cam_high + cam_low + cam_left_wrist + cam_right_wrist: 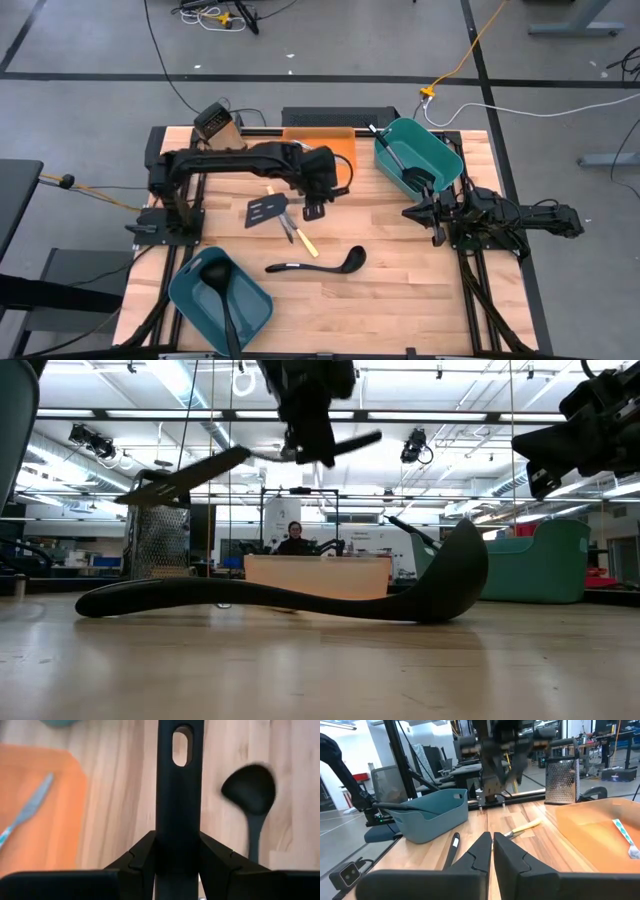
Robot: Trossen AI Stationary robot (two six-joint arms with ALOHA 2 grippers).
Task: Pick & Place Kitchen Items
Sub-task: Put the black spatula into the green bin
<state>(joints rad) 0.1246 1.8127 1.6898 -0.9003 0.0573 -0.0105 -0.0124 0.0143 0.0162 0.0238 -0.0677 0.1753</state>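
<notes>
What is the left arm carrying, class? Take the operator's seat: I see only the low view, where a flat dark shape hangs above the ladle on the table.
Observer: The left gripper is shut on a black slotted spatula, gripping its handle.
Operator: What's in the bin by that arm's base?
Observer: That teal bin holds a ladle.
Operator: Anything on the tray?
Observer: One pale-handled utensil lies on the orange tray.
</notes>
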